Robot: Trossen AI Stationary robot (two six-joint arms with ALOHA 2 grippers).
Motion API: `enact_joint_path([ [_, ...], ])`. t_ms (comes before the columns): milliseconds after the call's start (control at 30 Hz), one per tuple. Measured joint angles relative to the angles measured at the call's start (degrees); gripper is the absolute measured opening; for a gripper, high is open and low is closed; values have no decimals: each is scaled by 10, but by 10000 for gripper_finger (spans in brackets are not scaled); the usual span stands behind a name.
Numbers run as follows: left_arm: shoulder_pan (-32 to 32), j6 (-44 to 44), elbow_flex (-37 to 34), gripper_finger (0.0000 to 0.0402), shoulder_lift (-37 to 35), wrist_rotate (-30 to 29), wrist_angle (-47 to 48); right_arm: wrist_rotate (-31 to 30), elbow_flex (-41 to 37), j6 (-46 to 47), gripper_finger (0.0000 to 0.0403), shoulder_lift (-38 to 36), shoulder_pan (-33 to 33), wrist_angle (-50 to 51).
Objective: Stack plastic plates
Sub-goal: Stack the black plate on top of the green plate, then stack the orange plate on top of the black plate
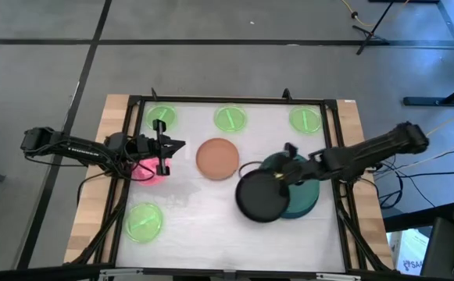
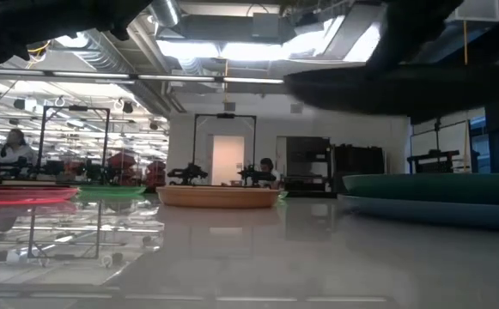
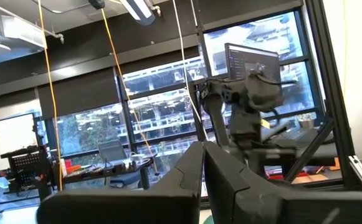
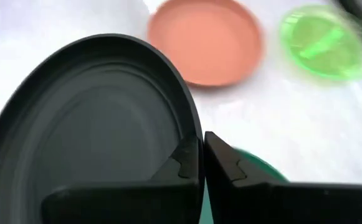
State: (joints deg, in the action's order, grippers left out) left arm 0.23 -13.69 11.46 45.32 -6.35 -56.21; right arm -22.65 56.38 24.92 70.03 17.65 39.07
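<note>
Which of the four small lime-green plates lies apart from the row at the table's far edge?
The lime-green plate at the near left corner; the other three line up along the far edge.

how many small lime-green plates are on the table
4: back left by the left gripper, back middle, back right, front left. None seem hidden.

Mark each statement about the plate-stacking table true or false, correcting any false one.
1. The right gripper holds the medium round black plastic plate by its rim. True.
2. The black plate rests flat on the table. False: the low view shows it lifted.
3. The large dark green plastic plate lies on a large blue plastic plate. True.
4. The tan-orange round plastic plate sits on the stack. False: it lies alone, mid-table.
5. Two small translucent lime-green plates are visible. False: four.
</note>
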Motion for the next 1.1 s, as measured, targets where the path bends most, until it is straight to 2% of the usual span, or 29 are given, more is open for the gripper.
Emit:
enact_joint_path([
  [233,0,0,0,9,0,0,0,-62,0,81,1,-86,0,184],
  [333,0,0,0,9,0,0,0,-74,-18,123,1,-103,0,218],
  [633,0,0,0,9,0,-2,0,-76,-146,173,1,-110,0,182],
  [800,0,0,0,9,1,-2,2,-44,-178,179,4,-110,-1,160],
  [933,0,0,0,9,1,-3,2,-48,-180,199,34,-110,0,162],
  [1100,0,13,0,9,7,-3,11,-47,-178,194,103,-110,-1,167],
])
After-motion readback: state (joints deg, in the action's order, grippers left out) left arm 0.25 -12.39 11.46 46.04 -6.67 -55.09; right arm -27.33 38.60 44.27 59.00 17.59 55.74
